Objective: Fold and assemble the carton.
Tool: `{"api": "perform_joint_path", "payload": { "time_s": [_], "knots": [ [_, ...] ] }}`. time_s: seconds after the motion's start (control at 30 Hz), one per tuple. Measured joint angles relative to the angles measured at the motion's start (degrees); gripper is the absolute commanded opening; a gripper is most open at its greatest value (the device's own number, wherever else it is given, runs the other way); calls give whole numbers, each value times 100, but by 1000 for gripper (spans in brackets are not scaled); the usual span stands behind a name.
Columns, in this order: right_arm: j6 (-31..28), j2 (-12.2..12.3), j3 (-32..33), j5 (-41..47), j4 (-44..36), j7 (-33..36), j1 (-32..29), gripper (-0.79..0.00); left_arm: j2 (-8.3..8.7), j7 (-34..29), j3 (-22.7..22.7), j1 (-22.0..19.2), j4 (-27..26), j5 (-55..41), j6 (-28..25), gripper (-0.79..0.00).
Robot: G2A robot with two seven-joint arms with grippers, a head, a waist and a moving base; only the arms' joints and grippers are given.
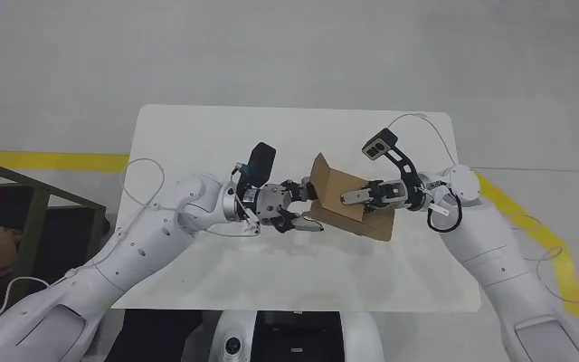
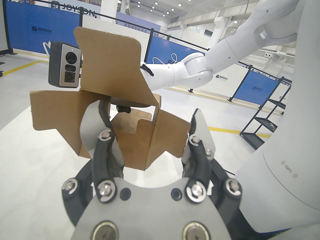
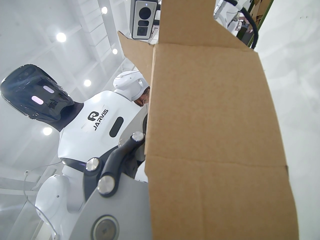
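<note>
A brown carton (image 1: 357, 206) is held above the middle of the white table (image 1: 208, 136), its end flaps splayed outward. My right gripper (image 1: 348, 196) comes in from the right and is shut on one carton wall (image 3: 212, 116). One of its fingers (image 3: 120, 151) lies outside that wall; the other is hidden behind the cardboard. My left gripper (image 2: 147, 123) is open at the carton's open end (image 2: 140, 138). One of its fingers (image 2: 100, 116) lies against a side flap, the other (image 2: 200, 128) stands beside the opposite flap. An upper flap (image 2: 110, 66) stands tilted up.
A dark metal rack (image 1: 36, 213) stands off the table's left side, and yellow floor tape (image 1: 63, 161) runs past both sides. Bare tabletop lies in front of and behind the carton.
</note>
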Motion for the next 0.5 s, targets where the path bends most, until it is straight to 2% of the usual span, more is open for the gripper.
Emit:
{"api": "perform_joint_path", "payload": {
  "time_s": [0.17, 0.5],
  "knots": [
    [0, 4, 1, -4, -28, 0, -5, -785, 22, 77, 43, -11, 37, -34, 0, -453],
    [0, 11, -3, -10, -86, 0, -29, -785, 69, 292, 64, -3, 144, -192, 0, -428]
  ]
}}
